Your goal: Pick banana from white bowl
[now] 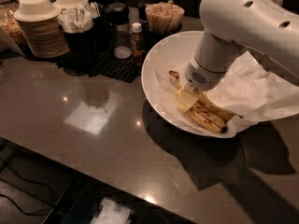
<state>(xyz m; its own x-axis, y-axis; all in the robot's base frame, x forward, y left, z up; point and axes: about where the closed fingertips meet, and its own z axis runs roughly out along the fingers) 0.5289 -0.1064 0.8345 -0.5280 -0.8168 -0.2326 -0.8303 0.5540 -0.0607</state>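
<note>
The wide white bowl (156, 55) lined with crinkled white paper (252, 85) stands at the right of the counter. Two spotted yellow bananas lie in it side by side. The longer, slimmer banana (217, 109) has its dark stem towards the upper left and runs under my gripper. The plumper banana (205, 120) lies just in front of it. My gripper (187, 98) points down into the bowl and rests on or just above the bananas near their left ends. The arm hides the bowl's far right part.
At the back left stand stacks of off-white bowls (37, 24), a dark holder of packets (81, 22), a small sauce bottle (137, 41), a dark-lidded shaker (119, 27) and a cup of wooden stirrers (163, 15). The counter's front edge runs diagonally at lower left.
</note>
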